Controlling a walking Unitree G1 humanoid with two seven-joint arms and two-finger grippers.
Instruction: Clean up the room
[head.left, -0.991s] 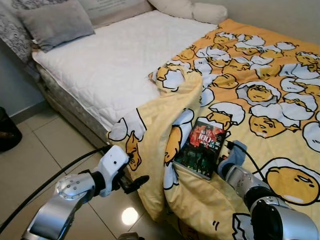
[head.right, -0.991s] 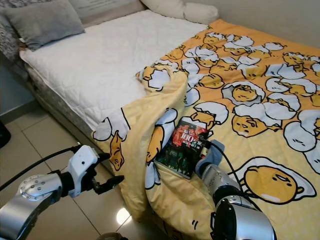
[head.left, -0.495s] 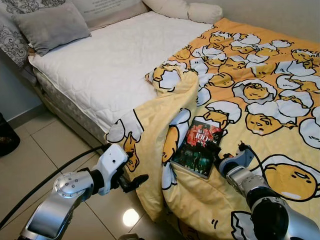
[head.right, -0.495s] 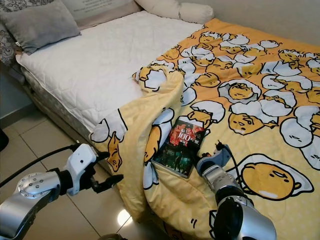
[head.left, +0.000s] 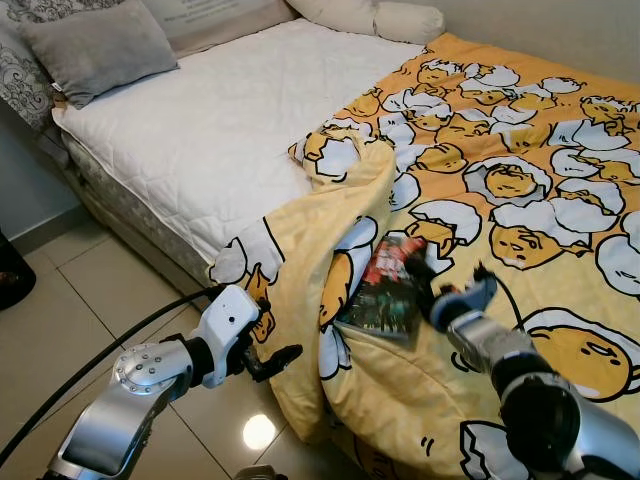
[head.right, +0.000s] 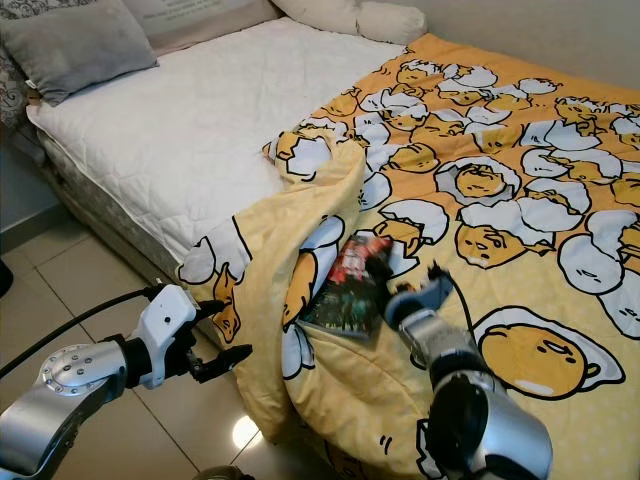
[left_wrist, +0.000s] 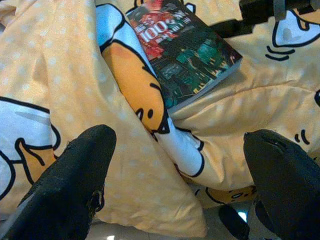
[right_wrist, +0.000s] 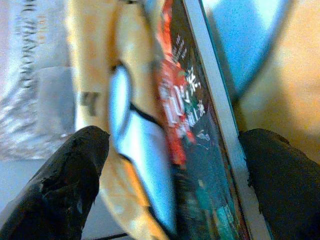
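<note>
On the bed (head.left: 230, 130), a yellow quilt (head.left: 520, 150) printed with egg cartoons covers the right half, and its near corner is folded back in a ridge over the white mattress. Against that fold lies a dark book (head.left: 385, 292) with red lettering on the cover, face up among the creases. The right end effector (head.right: 405, 288) is at the book's right edge with its fingers spread wide, one on either side of the book and not closed on it. The left end effector (head.left: 272, 357) hovers over the tiled floor (head.left: 90, 300) beside the hanging quilt corner, its fingers also wide apart and holding nothing. A grey pillow (head.left: 100, 45) rests at the head of the bed.
</note>
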